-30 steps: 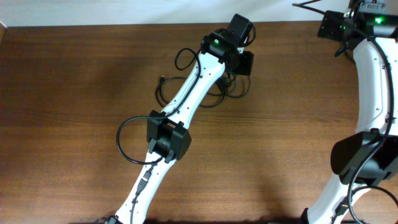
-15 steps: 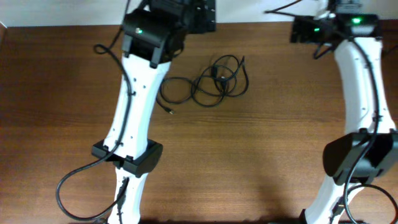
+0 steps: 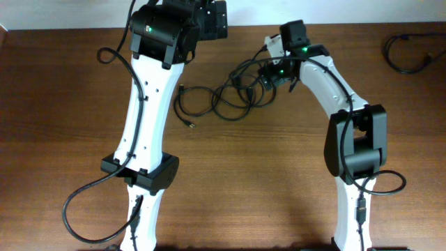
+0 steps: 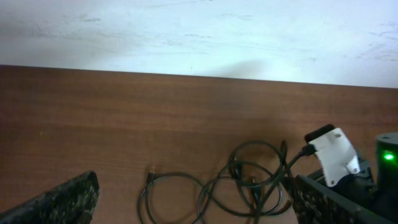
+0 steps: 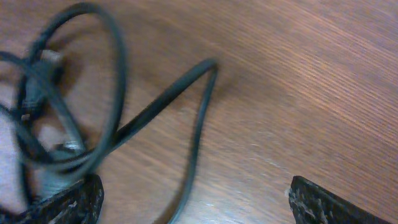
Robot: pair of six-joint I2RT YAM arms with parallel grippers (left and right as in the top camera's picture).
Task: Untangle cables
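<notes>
Tangled cables (image 3: pixel 230 94) lie far-centre on the wooden table (image 3: pixel 70 104), with the right gripper (image 3: pixel 265 73) wide open and empty over their right edge and the left gripper (image 3: pixel 212 17) spread, empty, beyond them.

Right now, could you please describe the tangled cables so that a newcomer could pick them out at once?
On the wooden table, look near the far edge, between the left arm and the right arm. There the cables lie as thin black overlapping loops. Unlike the thicker wires fixed to the arms, they rest loose on the wood, a small plug at their left.
</notes>
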